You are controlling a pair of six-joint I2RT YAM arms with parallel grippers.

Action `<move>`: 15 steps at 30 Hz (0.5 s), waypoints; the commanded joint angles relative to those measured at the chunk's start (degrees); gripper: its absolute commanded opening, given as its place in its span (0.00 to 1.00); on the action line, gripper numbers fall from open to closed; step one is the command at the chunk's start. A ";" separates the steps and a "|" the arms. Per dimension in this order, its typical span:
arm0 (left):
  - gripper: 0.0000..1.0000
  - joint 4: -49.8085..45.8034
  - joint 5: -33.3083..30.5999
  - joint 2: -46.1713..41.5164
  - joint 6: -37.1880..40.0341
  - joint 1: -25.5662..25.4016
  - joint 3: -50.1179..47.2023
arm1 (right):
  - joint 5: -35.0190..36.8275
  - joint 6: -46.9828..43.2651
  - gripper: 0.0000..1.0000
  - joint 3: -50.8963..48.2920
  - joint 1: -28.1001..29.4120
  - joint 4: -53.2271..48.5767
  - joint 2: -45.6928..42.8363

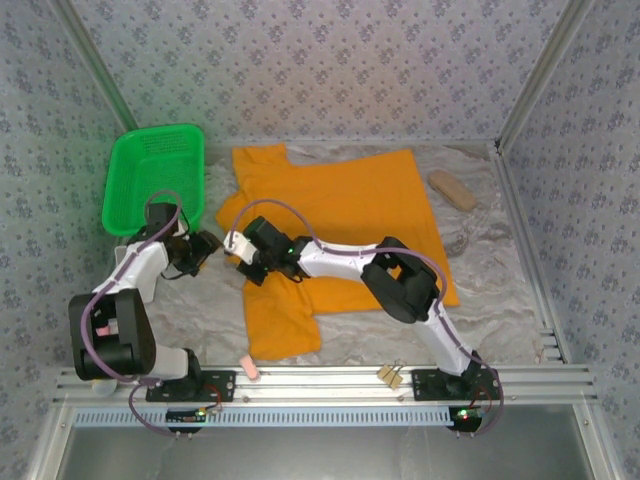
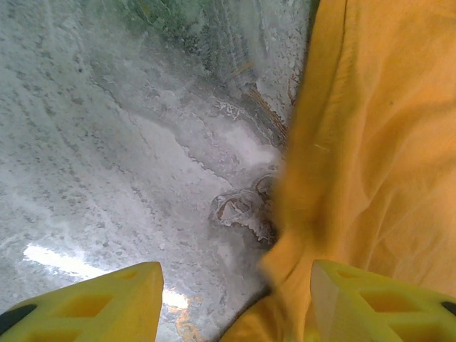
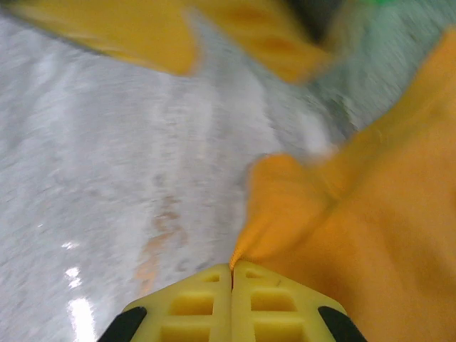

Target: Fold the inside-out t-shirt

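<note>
I see the inside-out t-shirt (image 1: 350, 205) spread flat on the table (image 1: 495, 280), to the right of the green basket (image 1: 152, 185). Right gripper (image 3: 231, 269): fingers pressed together, pinching the shirt's basket-side edge (fabric peaks up into the tips). Left gripper (image 2: 235, 285): fingers spread, holding nothing, poised over that same edge, just beside the right gripper.

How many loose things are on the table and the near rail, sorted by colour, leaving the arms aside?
Orange: 1, orange cotton t-shirt
Green: 1, green plastic basket
Tan: 2, tan oblong block and small tan clip
Pink: 2, small pink piece and pink object with a cream end
Total: 6
</note>
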 commanded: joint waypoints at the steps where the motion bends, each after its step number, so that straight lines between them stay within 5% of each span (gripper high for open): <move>1: 0.57 1.18 2.89 3.97 -0.09 0.19 4.26 | -2.49 -14.80 0.06 -3.51 2.33 -2.85 -3.23; 8: 0.56 0.46 1.52 12.39 0.98 -2.34 10.65 | -15.33 -12.08 0.18 -6.74 3.48 -0.25 -3.21; 11: 0.55 -0.45 -0.34 12.90 1.21 -3.12 11.34 | -17.08 -3.11 0.41 -10.73 2.78 7.93 -5.92; 15: 0.55 -1.81 -3.08 12.57 3.17 -4.21 11.65 | -17.52 9.37 0.50 -16.41 -0.59 14.45 -11.19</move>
